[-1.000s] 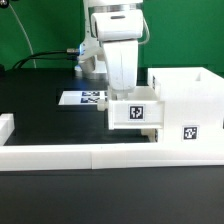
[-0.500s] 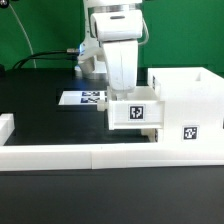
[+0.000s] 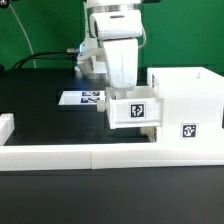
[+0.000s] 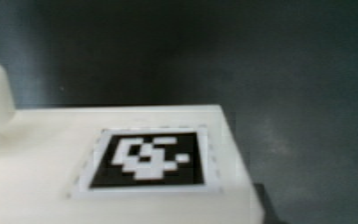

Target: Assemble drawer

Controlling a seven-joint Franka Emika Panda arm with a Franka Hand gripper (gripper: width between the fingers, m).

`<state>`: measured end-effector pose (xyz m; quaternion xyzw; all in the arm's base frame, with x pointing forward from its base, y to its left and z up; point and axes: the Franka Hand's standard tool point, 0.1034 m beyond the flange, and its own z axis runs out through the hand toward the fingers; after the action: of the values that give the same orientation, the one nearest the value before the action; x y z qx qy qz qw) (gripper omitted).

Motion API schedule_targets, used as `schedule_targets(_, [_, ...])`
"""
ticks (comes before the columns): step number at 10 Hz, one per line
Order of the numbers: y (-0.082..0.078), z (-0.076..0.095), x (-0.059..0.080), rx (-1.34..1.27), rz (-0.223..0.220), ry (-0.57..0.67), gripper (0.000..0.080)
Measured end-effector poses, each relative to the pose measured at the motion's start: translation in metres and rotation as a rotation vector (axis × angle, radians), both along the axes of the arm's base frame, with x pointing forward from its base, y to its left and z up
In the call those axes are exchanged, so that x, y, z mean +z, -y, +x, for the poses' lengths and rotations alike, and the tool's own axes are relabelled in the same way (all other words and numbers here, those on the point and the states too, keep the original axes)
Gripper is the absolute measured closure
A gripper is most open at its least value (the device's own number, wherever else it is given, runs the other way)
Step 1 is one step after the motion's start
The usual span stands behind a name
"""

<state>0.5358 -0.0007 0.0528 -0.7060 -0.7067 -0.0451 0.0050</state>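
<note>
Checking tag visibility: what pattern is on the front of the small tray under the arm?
A black-and-white square tag on the white tray; clearest in the wrist view.

The white arm (image 3: 118, 45) hangs straight down, wrist vertical. Its gripper (image 3: 128, 93) points downward. The fingers are hidden, so their spread is unclear.

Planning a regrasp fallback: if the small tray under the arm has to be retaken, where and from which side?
Judging from the exterior view, take the small tray from above, fingers pinching a thin upright side wall near the open top. Its tagged face points at the camera and the box shell stands right beside it on the exterior view's right, so a side approach looks blocked. Gripper fingers aren't visible.
</note>
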Motion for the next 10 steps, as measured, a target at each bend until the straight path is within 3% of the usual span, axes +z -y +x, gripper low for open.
schedule_targets(10, [-0.0078,0.0001,-0.0003,-0.060,0.006,-0.004,0.0758])
